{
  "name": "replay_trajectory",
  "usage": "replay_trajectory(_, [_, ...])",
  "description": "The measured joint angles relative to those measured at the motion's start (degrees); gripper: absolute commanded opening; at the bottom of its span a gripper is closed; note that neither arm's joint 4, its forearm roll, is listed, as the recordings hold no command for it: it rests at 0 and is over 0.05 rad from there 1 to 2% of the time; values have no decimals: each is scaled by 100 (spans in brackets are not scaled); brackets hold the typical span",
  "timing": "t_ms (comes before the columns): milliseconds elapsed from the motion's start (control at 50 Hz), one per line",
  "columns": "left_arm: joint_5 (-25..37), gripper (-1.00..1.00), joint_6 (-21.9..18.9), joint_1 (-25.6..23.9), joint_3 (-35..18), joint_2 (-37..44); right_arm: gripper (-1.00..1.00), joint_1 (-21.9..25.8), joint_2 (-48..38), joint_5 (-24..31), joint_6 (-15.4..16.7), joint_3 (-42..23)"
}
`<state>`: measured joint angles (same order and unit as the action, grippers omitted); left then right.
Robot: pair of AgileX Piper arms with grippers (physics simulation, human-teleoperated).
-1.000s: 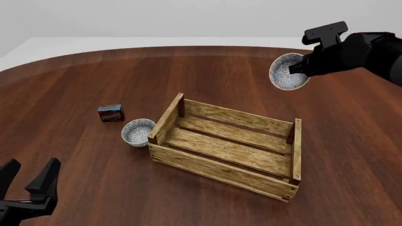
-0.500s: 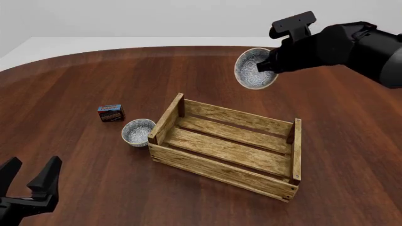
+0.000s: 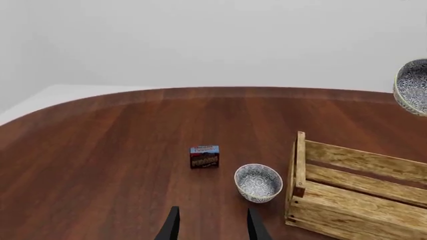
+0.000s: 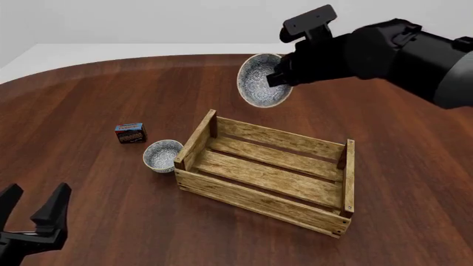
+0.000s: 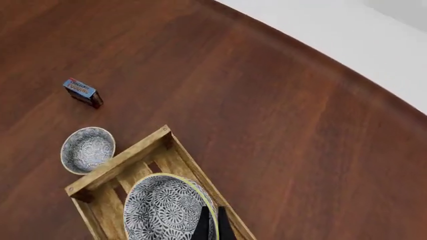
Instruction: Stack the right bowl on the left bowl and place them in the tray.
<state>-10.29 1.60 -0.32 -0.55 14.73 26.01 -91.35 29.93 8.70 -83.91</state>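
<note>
My right gripper [image 4: 278,73] is shut on the rim of the right bowl [image 4: 260,81], a grey-patterned bowl held tilted in the air above the tray's far left corner. In the right wrist view the fingers [image 5: 203,226] pinch this bowl [image 5: 163,210] over the tray [image 5: 120,160]. The left bowl [image 4: 161,155] stands on the table against the short left end of the light-wood slatted tray [image 4: 251,197]. My left gripper [image 4: 33,213] is open and low at the near left, its fingers [image 3: 172,227] well short of the left bowl [image 3: 258,182].
A small dark red-blue box [image 4: 130,133] lies just left of the left bowl, also seen as the box [image 3: 204,156] and the box [image 5: 83,93]. The brown wooden table [image 4: 88,100] has a curved far edge. The tray [image 3: 347,160] holds nothing.
My right arm has carried the bowl leftward from the far right of the table to above the tray's far left corner. The left gripper and the left bowl have stayed put.
</note>
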Motion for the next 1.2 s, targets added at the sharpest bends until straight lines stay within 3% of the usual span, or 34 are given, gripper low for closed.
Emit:
replay_trajectory(560, [429,100,-222,-223,-285,-212,-100,587,33,-75,14,85])
replay_trajectory(1200, [-62,100,-624,-1884,-1656,1362,-100,727,191,-81,-26,186])
